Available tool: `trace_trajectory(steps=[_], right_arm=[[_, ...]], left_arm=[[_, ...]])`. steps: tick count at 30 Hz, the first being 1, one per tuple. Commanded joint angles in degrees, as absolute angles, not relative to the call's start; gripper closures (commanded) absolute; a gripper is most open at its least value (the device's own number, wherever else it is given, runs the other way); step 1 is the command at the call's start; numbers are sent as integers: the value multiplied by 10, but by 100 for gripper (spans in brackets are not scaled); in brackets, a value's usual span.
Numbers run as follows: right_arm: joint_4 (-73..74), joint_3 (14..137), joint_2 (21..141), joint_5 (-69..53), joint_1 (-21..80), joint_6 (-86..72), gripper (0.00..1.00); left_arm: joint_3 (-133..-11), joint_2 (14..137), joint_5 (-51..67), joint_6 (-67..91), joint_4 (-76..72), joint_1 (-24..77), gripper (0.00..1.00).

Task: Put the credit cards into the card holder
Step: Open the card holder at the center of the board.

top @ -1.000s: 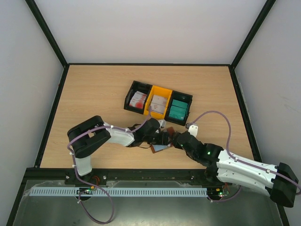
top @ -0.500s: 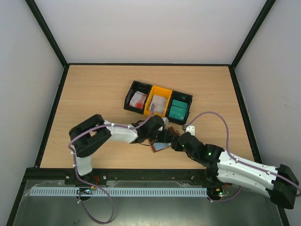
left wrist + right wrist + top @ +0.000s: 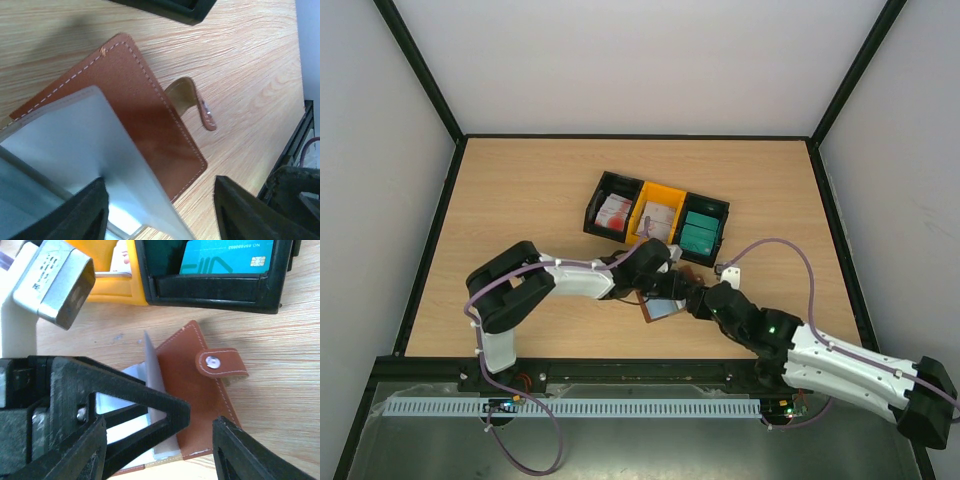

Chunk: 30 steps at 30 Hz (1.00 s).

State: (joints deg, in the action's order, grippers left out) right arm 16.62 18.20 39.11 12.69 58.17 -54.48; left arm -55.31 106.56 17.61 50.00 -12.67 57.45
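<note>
The card holder (image 3: pixel 663 308), a brown leather wallet, lies open on the table with its snap tab (image 3: pixel 220 363) out to the side. One pale grey-blue pocket leaf (image 3: pixel 90 145) stands raised. My left gripper (image 3: pixel 162 210) is open over the wallet, and the leaf rests against one of its fingers (image 3: pixel 87 212). My right gripper (image 3: pixel 159 442) is open just above the wallet, with the left gripper's finger (image 3: pixel 130 397) crossing between its jaws. Teal credit cards (image 3: pixel 225 257) sit in a black bin. White, red-marked cards (image 3: pixel 613 211) sit in the other bins.
Three joined bins stand just behind the wallet: a black one (image 3: pixel 601 190), a yellow one (image 3: pixel 666 189) and a black one (image 3: pixel 215 287) holding the teal cards. Both grippers crowd the same spot. The left wrist's grey housing (image 3: pixel 55 285) hangs near the yellow bin (image 3: pixel 117 292).
My left gripper has barely moved. My right gripper has hardly moved but opened slightly wider.
</note>
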Motion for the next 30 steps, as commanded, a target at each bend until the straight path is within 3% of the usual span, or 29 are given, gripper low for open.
trace_trajectory(steps=[1, 8, 17, 22, 30], right_arm=[[179, 176, 341, 140, 587, -555, 42], [195, 181, 272, 158, 586, -563, 45], [217, 190, 264, 166, 586, -577, 57], [231, 191, 270, 170, 586, -588, 68], [286, 190, 307, 197, 586, -643, 76]], left_arm=[[-577, 1061, 184, 497, -158, 570, 48], [-585, 1077, 172, 495, -146, 566, 53], [-606, 1111, 166, 493, -134, 565, 57], [-605, 1127, 156, 494, -127, 565, 62], [-608, 1145, 144, 496, -107, 563, 71]])
